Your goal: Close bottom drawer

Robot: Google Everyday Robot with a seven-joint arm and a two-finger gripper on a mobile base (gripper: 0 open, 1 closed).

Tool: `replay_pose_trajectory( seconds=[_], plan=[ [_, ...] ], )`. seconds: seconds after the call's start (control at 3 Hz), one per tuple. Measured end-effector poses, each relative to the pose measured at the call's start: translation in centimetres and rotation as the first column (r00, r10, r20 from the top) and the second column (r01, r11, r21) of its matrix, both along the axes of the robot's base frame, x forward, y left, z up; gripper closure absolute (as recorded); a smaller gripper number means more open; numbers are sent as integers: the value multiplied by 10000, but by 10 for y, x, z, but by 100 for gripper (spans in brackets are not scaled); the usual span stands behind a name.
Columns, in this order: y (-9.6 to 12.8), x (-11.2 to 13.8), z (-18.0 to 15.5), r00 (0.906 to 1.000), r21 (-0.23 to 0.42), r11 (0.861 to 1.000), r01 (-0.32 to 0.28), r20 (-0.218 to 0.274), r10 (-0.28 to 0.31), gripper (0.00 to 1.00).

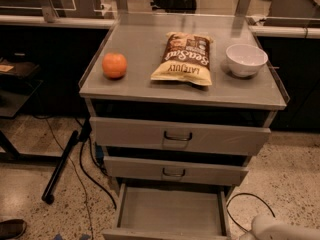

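The bottom drawer (170,211) is at the foot of the grey cabinet and is pulled well out. Its plain grey tray lies open to view with nothing in it. Its front runs along the lower edge of the frame, and its handle cannot be seen.

The hand (282,229) shows only as a white rounded shape in the bottom right corner, low near the floor. It sits just to the right of the drawer's front right corner, outside the tray. I cannot tell whether it touches the drawer. I also cannot tell whether the hand is open or closed, and nothing can be seen in its hold.

Above the open drawer, the middle drawer (135,168) and the top drawer (140,134) each show a dark loop handle at the centre of the front. A dark gap runs above each front.

On the cabinet's surface (150,86), an orange (114,65) sits at the left. A chip bag (183,59) lies flat in the middle, and a white bowl (246,59) stands upright at the right. All three are apart from one another.

On the speckled floor, a black pole (61,166) and cables (85,169) lie left of the cabinet. Another cable (240,199) loops on the floor at the right, between the cabinet and the hand.
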State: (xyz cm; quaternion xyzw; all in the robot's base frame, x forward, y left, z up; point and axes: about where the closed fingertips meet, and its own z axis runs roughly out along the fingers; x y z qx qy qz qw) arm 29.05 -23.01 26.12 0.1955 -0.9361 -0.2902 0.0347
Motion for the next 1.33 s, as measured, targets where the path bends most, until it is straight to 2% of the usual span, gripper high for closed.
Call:
replay_pose_trajectory(
  seconds=[0.33,0.67,1.0,1.33],
  plan=[
    [-7,14,-42,9912,260,9909,1323,-65,-1322,100],
    [-13,22,-69,9781,349,9776,2077,-199,-2071,100],
    [-13,24,-73,9767,363,9761,2141,-203,-2135,100],
    [-6,24,-91,9697,450,9695,2410,-523,-2387,100]
  ],
)
